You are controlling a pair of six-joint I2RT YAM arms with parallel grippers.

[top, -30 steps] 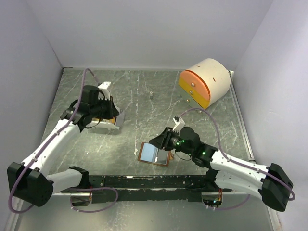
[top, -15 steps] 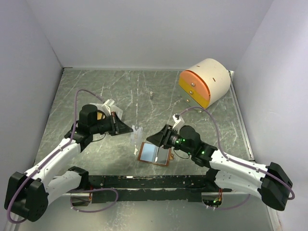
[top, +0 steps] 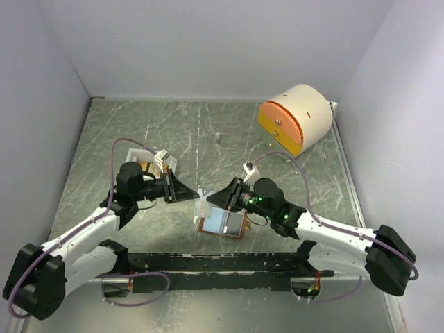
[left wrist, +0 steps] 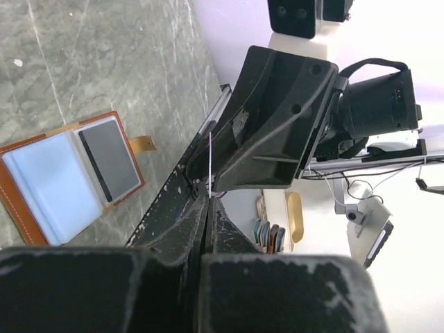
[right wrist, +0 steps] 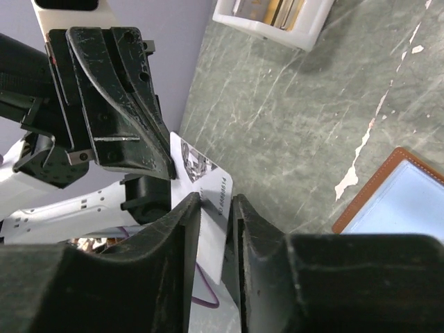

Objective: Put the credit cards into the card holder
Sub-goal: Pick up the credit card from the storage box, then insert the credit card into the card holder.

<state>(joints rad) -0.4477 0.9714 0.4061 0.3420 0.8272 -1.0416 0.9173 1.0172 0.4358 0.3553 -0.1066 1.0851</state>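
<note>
The left end effector (left wrist: pixel 208 207) is clamped on one edge of a pale printed credit card (right wrist: pixel 200 182), holding it in the air by the left edge of the open card holder (top: pixel 223 223), which lies on the surface (top: pixel 139 125). The right end effector (right wrist: pixel 215 211) straddles the card's other end, though I cannot tell whether its fingers press on it.

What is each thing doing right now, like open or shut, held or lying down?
Left gripper: shut on the white card.
Right gripper: slightly open, one finger each side of that card.
Wallet: open, flat on the table, a grey card in one pocket.
Tray: has more cards in it.
Drawers: shut.
</note>
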